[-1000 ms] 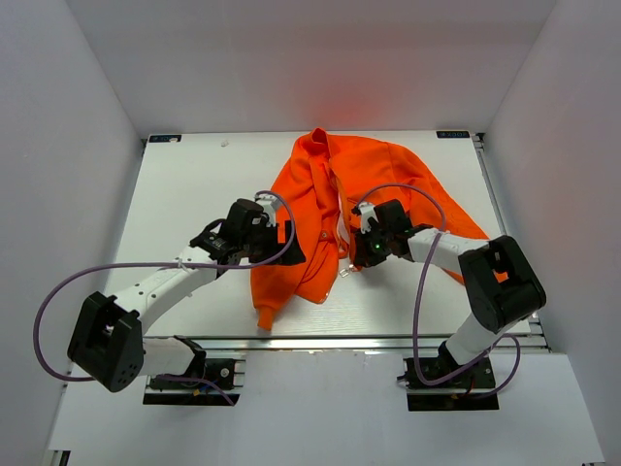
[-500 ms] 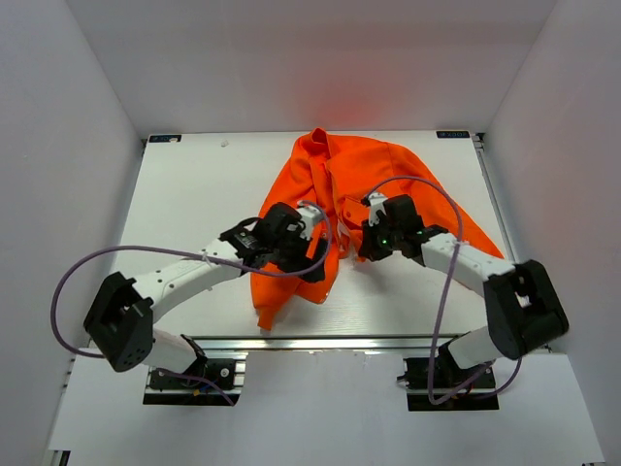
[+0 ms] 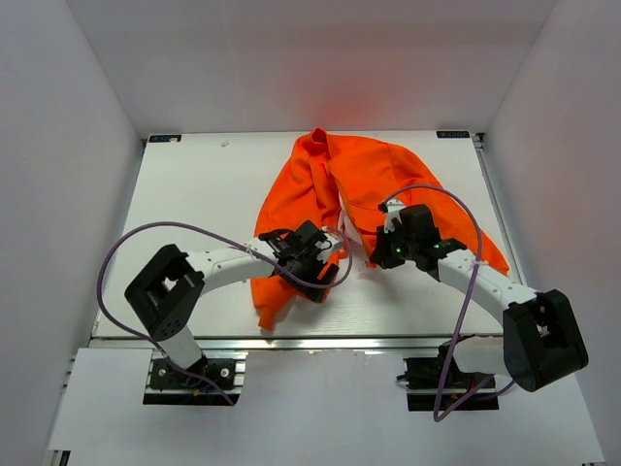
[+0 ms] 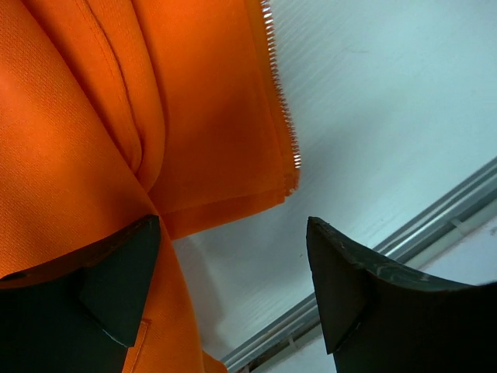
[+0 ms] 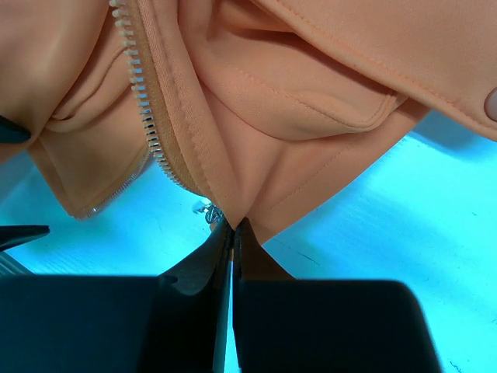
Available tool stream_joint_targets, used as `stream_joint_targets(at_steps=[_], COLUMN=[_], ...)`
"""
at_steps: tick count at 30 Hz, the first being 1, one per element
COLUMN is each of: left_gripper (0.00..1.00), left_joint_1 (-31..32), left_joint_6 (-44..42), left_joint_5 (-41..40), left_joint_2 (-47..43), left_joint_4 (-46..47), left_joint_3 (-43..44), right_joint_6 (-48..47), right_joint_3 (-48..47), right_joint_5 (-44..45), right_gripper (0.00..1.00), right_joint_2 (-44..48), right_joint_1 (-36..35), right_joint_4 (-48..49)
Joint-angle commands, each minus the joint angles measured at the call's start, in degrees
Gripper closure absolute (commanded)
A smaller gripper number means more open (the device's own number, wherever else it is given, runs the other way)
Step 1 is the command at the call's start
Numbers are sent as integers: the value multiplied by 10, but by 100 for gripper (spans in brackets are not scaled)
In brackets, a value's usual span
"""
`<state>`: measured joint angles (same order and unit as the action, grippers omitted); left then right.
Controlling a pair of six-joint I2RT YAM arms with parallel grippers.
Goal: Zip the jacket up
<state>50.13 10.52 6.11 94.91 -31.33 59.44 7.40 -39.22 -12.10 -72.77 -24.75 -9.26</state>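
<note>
Where white walls [image 3: 68, 146] enclose a white table [image 3: 194, 194], orange jacket [image 3: 378, 175] lies crumpled

Left pincer [image 4: 232, 233] spread wide, right pincer [image 5: 233, 227] pinched closed

Desk [image 3: 194, 194]: open surface from 9 to 11 o'clock of jacket [image 3: 378, 175]. Obstacles: jacket itself, centre; walls [image 3: 68, 146] at 9, 12, 3 o'clock.

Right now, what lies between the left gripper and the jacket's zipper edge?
Only bare table, as the left wrist view shows. It separates the open left gripper from the jacket hem and its zipper teeth.
</note>
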Motion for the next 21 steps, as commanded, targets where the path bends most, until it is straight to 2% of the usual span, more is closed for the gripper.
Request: stream_joint_targets(at_steps=[1,6,15,21], left_gripper=[15,19,36,39], left_joint_1=[13,23,29,34], left_joint_6=[-7,5,40,57], left_joint_5=[-12,-22,-81,-93], left_joint_2=[-9,-2,36,66], left_joint_4=[5,19,11,8], left_joint_3=[24,23,33,33], right_joint_6=[9,7,6,6], right_joint_3=[1,4,11,15], right_joint_5=[-7,-1,1,3], right_gripper=[100,100,100,100], right_joint_2=[12,13,17,24], right_joint_1=[2,4,7,11], right_joint_4=[5,4,4,2])
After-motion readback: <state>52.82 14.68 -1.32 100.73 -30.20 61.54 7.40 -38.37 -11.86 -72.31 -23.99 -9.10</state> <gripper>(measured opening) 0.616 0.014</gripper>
